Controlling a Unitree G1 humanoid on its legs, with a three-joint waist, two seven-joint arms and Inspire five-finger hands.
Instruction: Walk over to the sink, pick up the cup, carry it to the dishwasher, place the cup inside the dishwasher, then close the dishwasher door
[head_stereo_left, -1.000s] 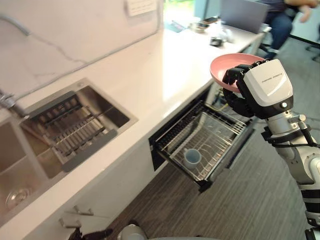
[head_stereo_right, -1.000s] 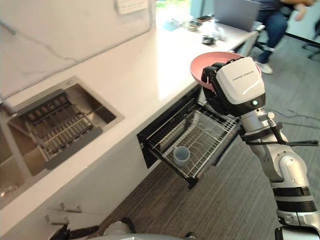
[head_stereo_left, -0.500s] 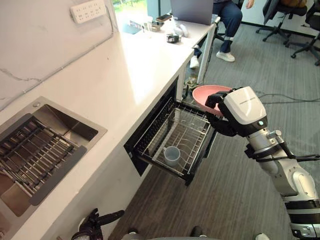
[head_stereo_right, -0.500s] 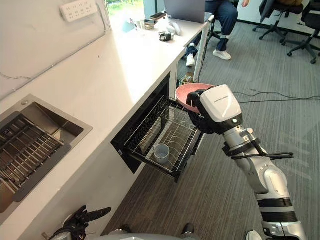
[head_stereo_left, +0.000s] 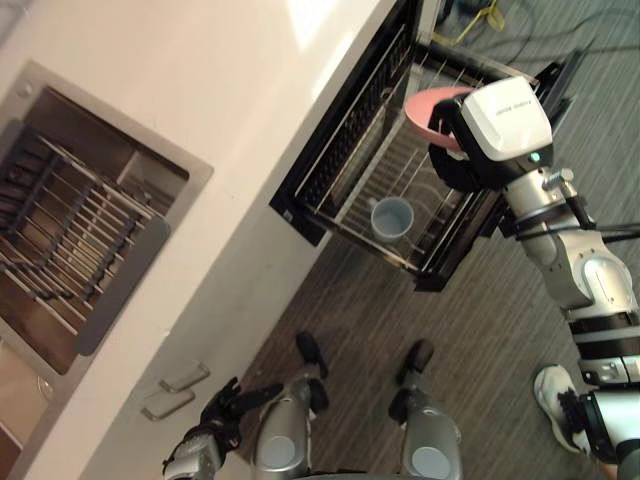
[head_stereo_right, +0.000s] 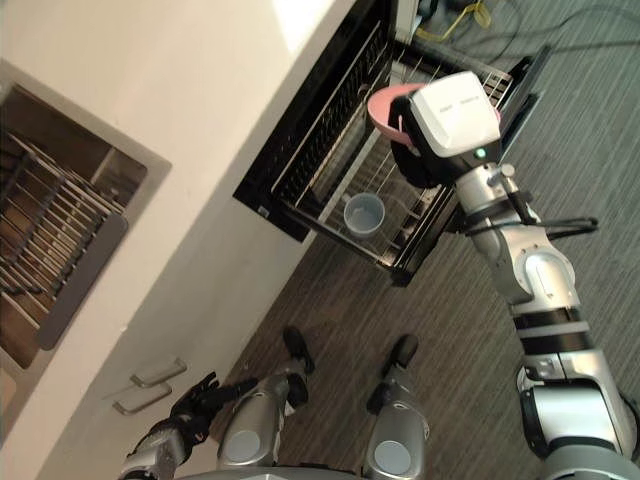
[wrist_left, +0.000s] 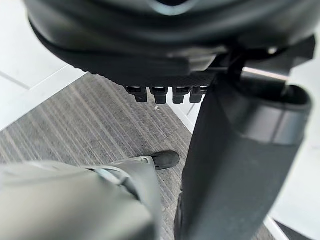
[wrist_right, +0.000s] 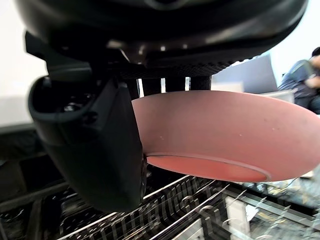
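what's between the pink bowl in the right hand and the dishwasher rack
Nothing visible. The right hand holds the pink bowl above the pulled-out rack; a cup stands in the rack, nearer its front edge.

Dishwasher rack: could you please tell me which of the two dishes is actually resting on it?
The pale blue cup, upright on the rack; the pink bowl is instead held above it in the right hand.
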